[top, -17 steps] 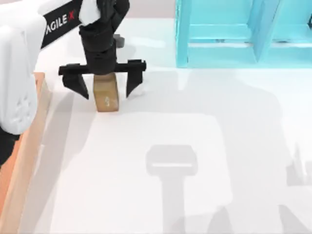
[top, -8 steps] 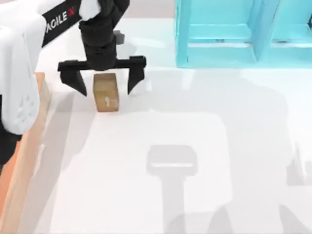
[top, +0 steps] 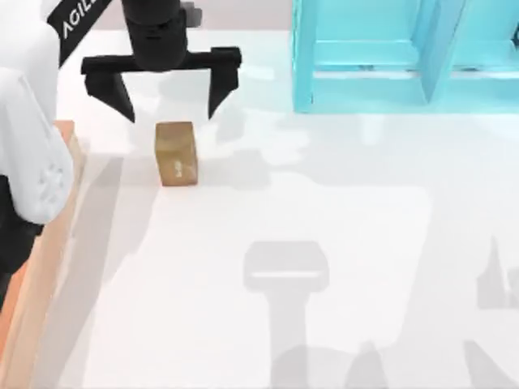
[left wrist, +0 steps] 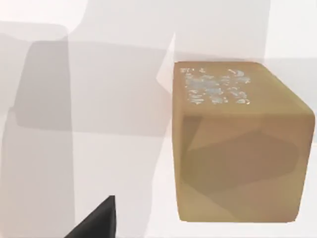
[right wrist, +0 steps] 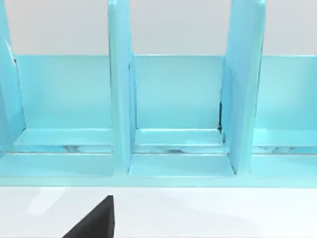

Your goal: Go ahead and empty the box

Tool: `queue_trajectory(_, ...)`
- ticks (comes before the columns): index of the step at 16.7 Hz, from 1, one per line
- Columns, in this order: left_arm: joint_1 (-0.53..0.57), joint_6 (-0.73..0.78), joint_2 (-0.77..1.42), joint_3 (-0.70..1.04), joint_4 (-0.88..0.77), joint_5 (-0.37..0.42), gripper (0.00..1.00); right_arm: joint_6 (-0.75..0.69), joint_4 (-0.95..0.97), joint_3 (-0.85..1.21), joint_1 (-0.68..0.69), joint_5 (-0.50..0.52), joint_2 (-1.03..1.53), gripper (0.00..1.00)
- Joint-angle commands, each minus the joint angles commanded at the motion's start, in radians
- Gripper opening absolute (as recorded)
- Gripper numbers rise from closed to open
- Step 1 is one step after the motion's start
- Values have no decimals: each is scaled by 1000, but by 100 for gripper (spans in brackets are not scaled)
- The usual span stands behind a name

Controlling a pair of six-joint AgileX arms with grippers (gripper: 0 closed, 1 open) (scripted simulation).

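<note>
Left tool (top: pixel 162 77), fingers spread wide and holding nothing, hovers above the white surface (top: pixel 324 243). Just below it, apart from both fingers, the tan cube block (top: pixel 177 152) with a white mark rests upright on the surface, outside the box (top: pixel 49 235), whose pale rim lies well to the tool's left. One item thus appears unloaded; the box's remaining contents cannot be judged. The turquoise shelf unit (top: pixel 365 57) stands to the tool's right. The right tool holds nothing.

We are in a rendered simulated workspace: a plain white table (top: pixel 324 243) and a flat turquoise shelf unit (top: pixel 405 57) at its far right.
</note>
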State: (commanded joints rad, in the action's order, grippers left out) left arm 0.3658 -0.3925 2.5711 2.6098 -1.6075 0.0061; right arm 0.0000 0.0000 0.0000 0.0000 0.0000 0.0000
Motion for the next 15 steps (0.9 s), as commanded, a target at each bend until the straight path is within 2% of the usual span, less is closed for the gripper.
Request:
queue_trajectory(8, -28, 31, -36, -19, 0, 0, 100, 0, 0, 0, 0, 0, 0, 100)
queue_trajectory(11, -111, 129, -138, -149, 43, -3, 100, 0, 0, 0, 0, 0, 0, 100)
queue_trajectory(15, -274, 318, -334, -455, 121, -6, 100, 0, 0, 0, 0, 0, 0, 100)
